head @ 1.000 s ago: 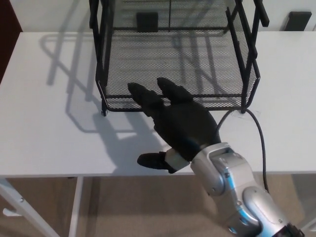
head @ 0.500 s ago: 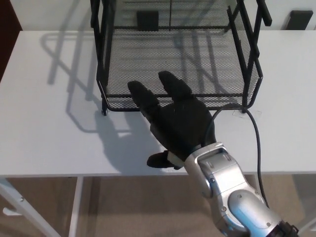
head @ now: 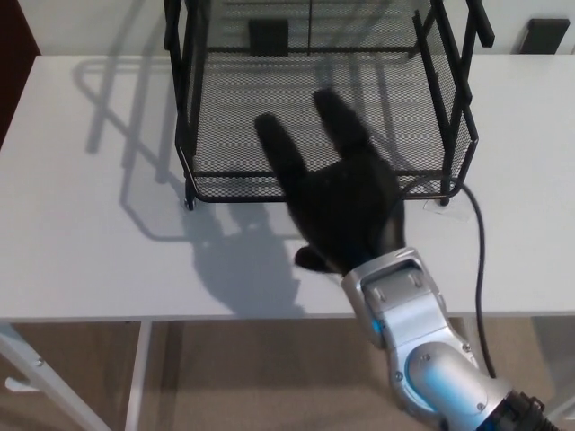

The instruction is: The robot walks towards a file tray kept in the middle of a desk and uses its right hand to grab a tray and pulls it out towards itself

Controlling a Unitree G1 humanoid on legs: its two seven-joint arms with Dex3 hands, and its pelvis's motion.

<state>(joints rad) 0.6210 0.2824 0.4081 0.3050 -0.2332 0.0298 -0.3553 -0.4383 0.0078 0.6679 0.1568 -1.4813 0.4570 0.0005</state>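
A black wire-mesh file tray (head: 225, 108) stands in the middle of the white desk (head: 81, 242), inside its black frame. My right hand (head: 337, 193) hovers over the tray's front edge, open. Its two thick fingers (head: 278, 148) are spread and reach over the low front rim above the mesh floor. The thumb (head: 310, 260) hangs below, on the near side of the rim. The hand holds nothing. My left hand does not show.
A black cable (head: 476, 260) runs from my right wrist down off the desk's near edge. Two dark blocks (head: 546, 36) sit at the desk's far edge. Desk legs (head: 36, 368) and brown floor show below.
My right hand has moved forward and up, its fingers going from the front rim to over the mesh floor. The thumb has drawn in closer under the palm. The tray has not moved.
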